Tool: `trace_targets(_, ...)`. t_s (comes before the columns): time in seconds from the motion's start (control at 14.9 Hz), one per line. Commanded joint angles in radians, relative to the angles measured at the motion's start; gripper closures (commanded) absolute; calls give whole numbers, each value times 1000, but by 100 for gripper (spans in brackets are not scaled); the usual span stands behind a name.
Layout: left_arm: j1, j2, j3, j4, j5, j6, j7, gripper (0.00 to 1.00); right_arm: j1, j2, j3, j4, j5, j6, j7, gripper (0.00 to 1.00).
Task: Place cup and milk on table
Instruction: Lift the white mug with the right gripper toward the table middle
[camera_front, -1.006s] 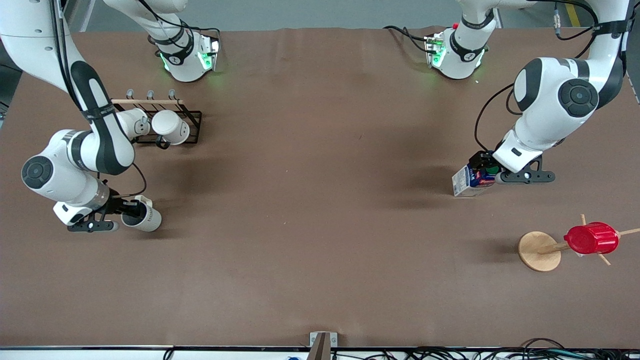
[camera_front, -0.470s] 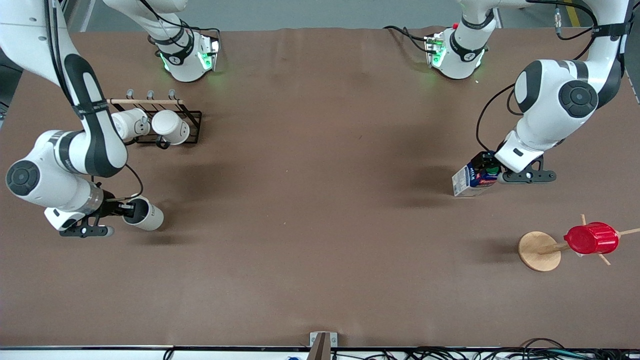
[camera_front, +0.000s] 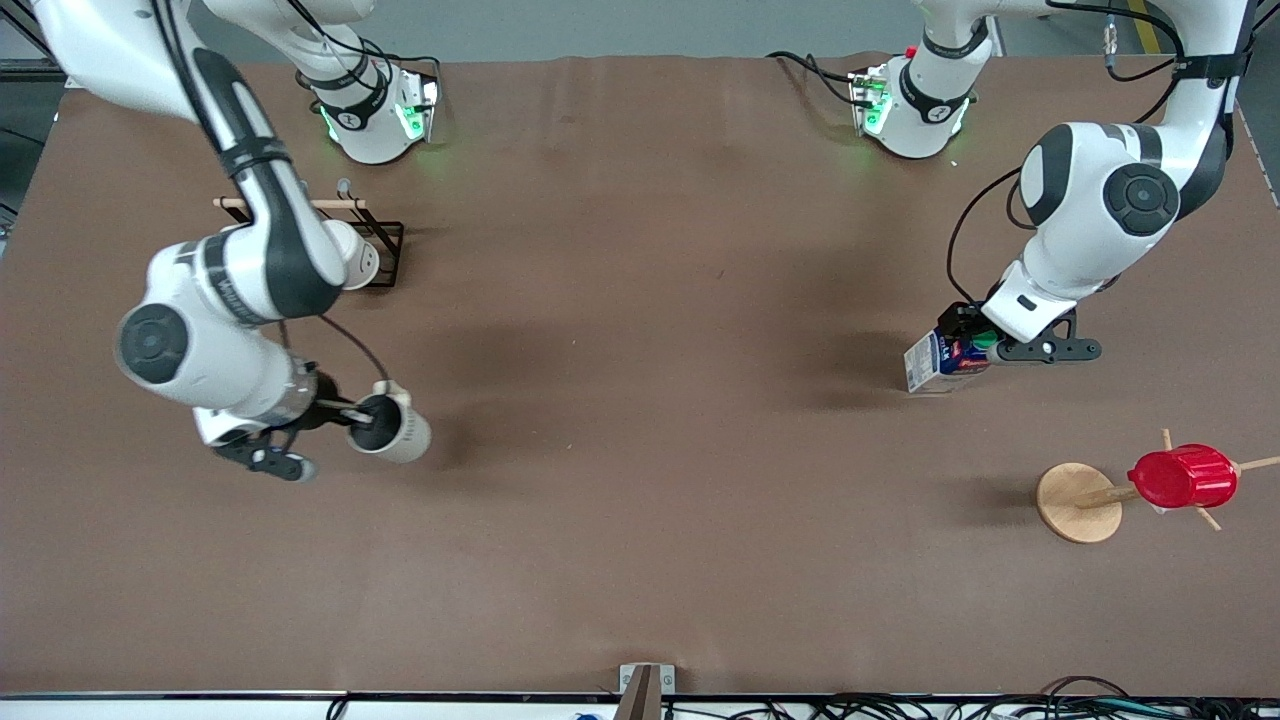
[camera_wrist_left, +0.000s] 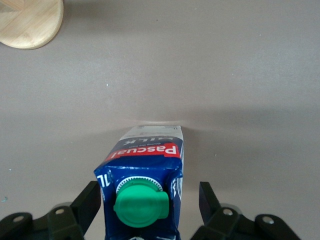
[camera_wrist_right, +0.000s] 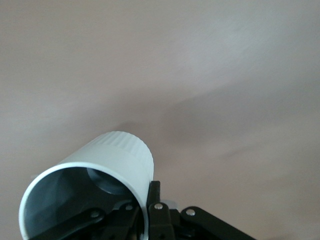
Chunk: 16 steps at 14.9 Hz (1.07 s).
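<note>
The cup, off-white with a dark inside, hangs tipped on its side over the table at the right arm's end. My right gripper is shut on its rim, one finger inside and one outside. In the right wrist view the cup fills the space at the gripper. The milk stands on the table at the left arm's end. My left gripper is open around its top. In the left wrist view the milk sits between the fingers of the gripper, with a gap on one side.
A black wire rack with a white mug stands near the right arm's base, partly hidden by that arm. A wooden mug tree holds a red ribbed cup, nearer to the front camera than the milk. Its base also shows in the left wrist view.
My right arm has carried the cup toward the middle of the table and now covers part of the rack. The left gripper and the milk have hardly moved.
</note>
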Motion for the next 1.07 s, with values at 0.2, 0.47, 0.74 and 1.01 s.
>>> trace_targets(0.2, 7, -18, -4, -12, 17, 14, 20, 76, 237, 151, 10, 165, -66, 13, 445, 100)
trace_targets(0.47, 7, -18, -2, 6, 17, 8, 20, 76, 336, 233, 11, 218, -142, 19, 606, 100)
trace_targets(0.74, 4, 11, -5, 116, 17, -24, 17, 85, 406, 262, 11, 209, -137, 126, 609, 100)
trace_targets(1.01, -15, 95, -8, 346, 1, -179, 6, 92, 428, 290, 11, 207, -169, 129, 639, 99)
